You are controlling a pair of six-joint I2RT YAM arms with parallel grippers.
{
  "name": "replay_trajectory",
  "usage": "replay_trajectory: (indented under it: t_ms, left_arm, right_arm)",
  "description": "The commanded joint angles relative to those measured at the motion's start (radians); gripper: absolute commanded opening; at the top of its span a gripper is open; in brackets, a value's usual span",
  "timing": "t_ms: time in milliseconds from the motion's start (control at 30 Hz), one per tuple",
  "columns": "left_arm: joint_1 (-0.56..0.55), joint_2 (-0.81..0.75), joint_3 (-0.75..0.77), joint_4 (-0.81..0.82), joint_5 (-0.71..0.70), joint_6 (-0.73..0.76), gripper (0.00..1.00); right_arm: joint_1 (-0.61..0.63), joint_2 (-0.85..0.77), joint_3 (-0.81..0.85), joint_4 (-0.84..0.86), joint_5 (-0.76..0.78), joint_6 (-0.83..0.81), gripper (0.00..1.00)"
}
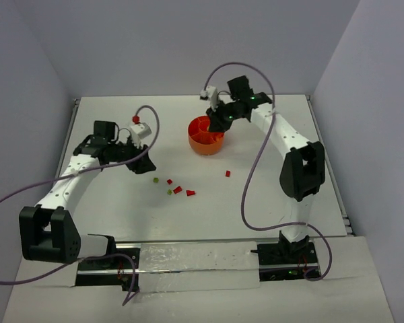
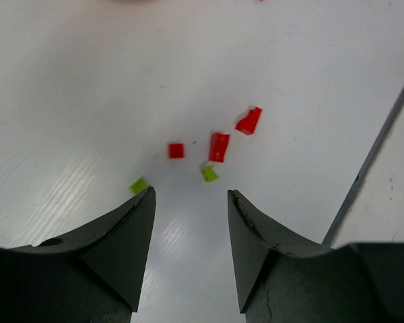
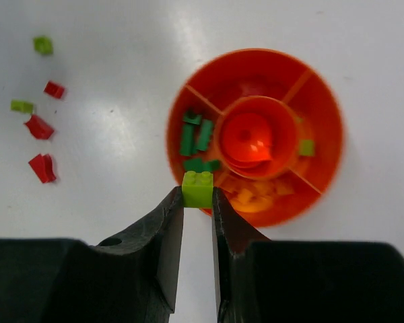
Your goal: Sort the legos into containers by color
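Legos (image 1: 178,190), top view: a small scatter of red + green bits lies on the white table (image 1: 209,215), mid-front, btwn the two arms. L pincer (image 1: 141,165) hangs just left of the scatter, far nearer to it than the R arm. The orange bowl (image 1: 206,142) sits further back, right of centre, w/ the R pincer (image 1: 219,120) over its far-right rim. Plain grey walls (image 1: 155,40) on three sides, bare surface all round the bowl.

L wrist view: jaws spread, nothing btwn them. One green bit (image 2: 139,185) is just beside the left tip, a second is ahead of the right tip, and three red bits (image 2: 219,147) lie beyond. Surface is smooth, matt, faintly ribbed; the table edge (image 2: 370,161) runs down the right.

R wrist view: jaws pinch a lime brick (image 3: 198,189), squarish, studs pointing away from the wrist. It hangs at the bowl's near rim, about where a divider meets it. Dark-green bricks (image 3: 195,138) fill the compt ahead-left, and orange bits (image 3: 256,195) the near compt to the right. A lone light-green bit (image 3: 307,147) lies ahead-right, past the central cup (image 3: 249,134). Prob. the drop turns on that left/right choice; can't tell which compt is meant.
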Motion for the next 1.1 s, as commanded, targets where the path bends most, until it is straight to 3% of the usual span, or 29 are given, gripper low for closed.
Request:
replay_trajectory:
  t_ms: [0,133,300,567,1067]
  left_arm:
    - [-0.221,0.026,-0.036,0.136,-0.095,0.059,0.56]
    - [-0.339,0.198,0.031,0.160,-0.151,0.035,0.56]
    - [-0.403,0.360,0.134,0.109,-0.164,0.061,0.56]
    - [-0.471,0.452,0.199,0.063,-0.226,0.102,0.57]
    - [-0.539,0.509,0.222,-0.004,-0.186,0.193,0.60]
  right_arm:
    - [-0.066,-0.066,0.061,0.017,-0.049,0.173,0.11]
    - [-0.112,-0.057,0.091,0.028,-0.032,0.207,0.11]
    - [-0.125,-0.035,0.108,0.048,0.003,0.211,0.11]
    - [-0.137,0.049,0.190,0.095,0.014,0.261,0.11]
    - [-0.138,0.163,0.233,0.163,0.011,0.310,0.11]
